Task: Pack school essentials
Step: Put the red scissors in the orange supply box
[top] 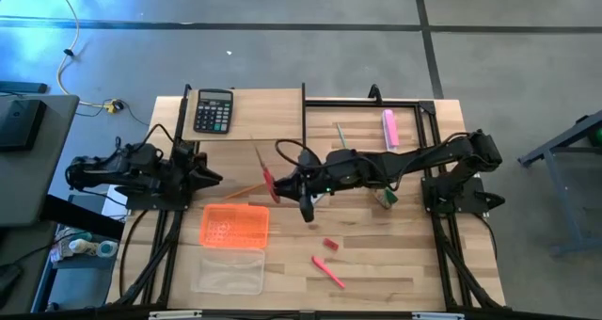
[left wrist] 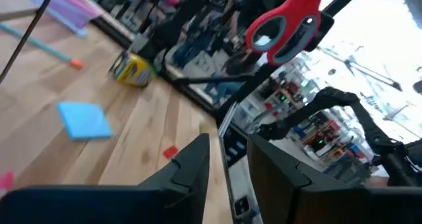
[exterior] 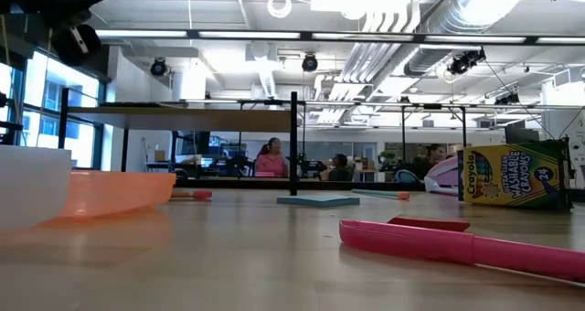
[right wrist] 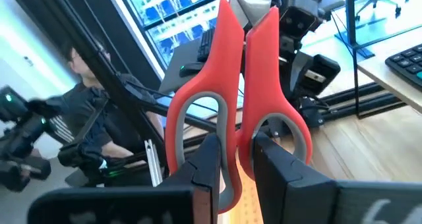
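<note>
Scissors [right wrist: 237, 99], red-handled with grey-lined loops, stand clamped by their handles between the right gripper's [top: 299, 190] dark fingers [right wrist: 204, 165], held off the wood over the table's middle; in the high view they show as a thin red sliver [top: 267, 177] just left of that gripper. Nearest the front edge lies a clear lid or tray [top: 229, 273], and beside it to the right a long red pen [top: 328, 272] with a tiny red eraser [top: 330, 245] just above it (the low view puts the pen [exterior: 457, 245] right at the lens, glossy and rounded). Open plank shows all round those two. An orange plastic case [top: 234, 225], rectangular and dimpled, sits above the clear piece, touching or nearly touching it. The left gripper [top: 211, 178] waits at the table's left edge, just above the orange case, its jaws standing apart on nothing. A thin orange pencil [top: 243, 191] lies slanted between the two grippers. Under the right arm sits a small yellow-green crayon box [top: 386, 197], cardboard, and a light-blue square notepad [left wrist: 84, 119] lies flat nearby. Farther back a teal pencil [top: 340, 134] and a pink oblong bar [top: 389, 129] rest inside the black frame [top: 367, 100]. A black calculator [top: 213, 110] sits at the far left corner.
</note>
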